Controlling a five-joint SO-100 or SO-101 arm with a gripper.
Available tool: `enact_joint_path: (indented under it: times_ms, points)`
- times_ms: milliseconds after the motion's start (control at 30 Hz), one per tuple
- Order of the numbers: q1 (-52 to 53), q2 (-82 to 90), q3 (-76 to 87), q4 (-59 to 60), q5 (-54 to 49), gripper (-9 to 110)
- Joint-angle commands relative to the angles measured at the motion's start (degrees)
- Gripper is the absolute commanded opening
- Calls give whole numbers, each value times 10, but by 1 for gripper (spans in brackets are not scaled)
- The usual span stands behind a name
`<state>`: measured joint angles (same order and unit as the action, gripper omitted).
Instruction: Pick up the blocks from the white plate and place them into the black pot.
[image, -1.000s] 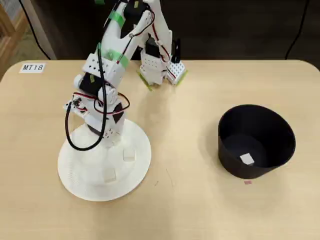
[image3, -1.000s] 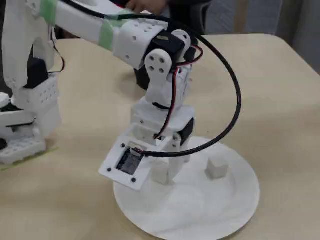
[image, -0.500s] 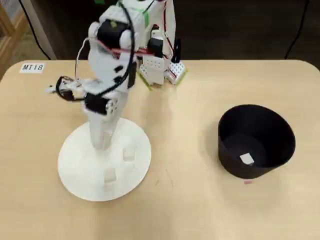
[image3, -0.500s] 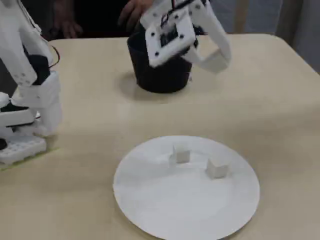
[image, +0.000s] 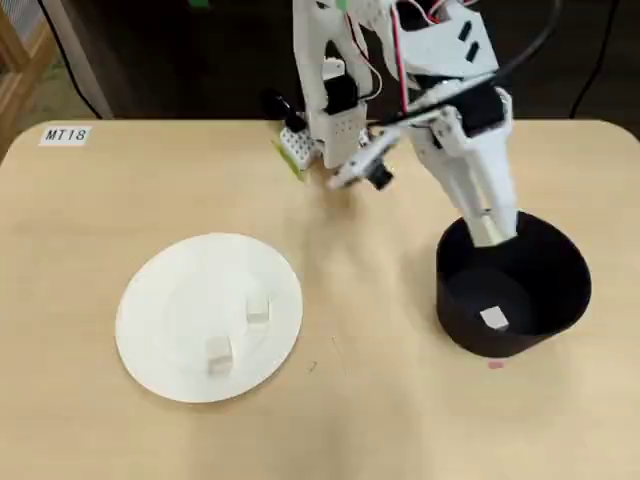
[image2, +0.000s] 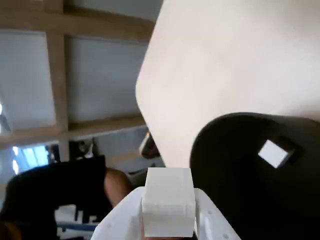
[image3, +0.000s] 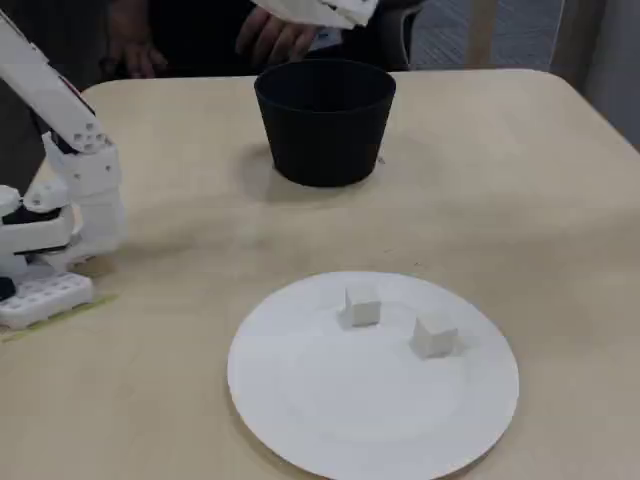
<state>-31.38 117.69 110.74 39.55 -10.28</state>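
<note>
1. Overhead view: one block (image: 494, 319) already lies inside the pot (image: 565, 290). Two blocks (image: 219, 350) (image: 258, 313) remain on the plate (image: 150, 310), well apart from the pot across the desk (image: 380, 420). The end effector (image: 487, 232) hangs over the pot's rim.
2. Wrist view: the end effector (image2: 168, 212) is clamped on a fourth block (image2: 168, 201), just beside the pot's mouth (image2: 225, 175), not yet released.
3. Fixed view: two blocks (image3: 361, 306) (image3: 433, 336) sit on the plate (image3: 300, 420).

By my reckoning: one delivered, one about to drop, two left.
</note>
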Motion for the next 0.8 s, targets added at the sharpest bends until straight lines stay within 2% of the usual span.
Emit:
enact_joint_path:
  times_ms: [0,333,367,433,500,567,667,733,767]
  points:
    - [-25,-13,48,-89,-6,-2]
    - [-33,-69,62,-135,-10,-2]
    - [-33,-69,62,-131,-11,1]
    - [-33,-65,62,-116,-21,19]
    - [-30,-62,60,-101,-27,25]
    - [-25,-57,59,-91,-29,27]
    - [-18,-47,58,-78,-33,26]
    - [-10,-38,55,-62,-34,18]
    - [-2,-29,54,-50,-37,11]
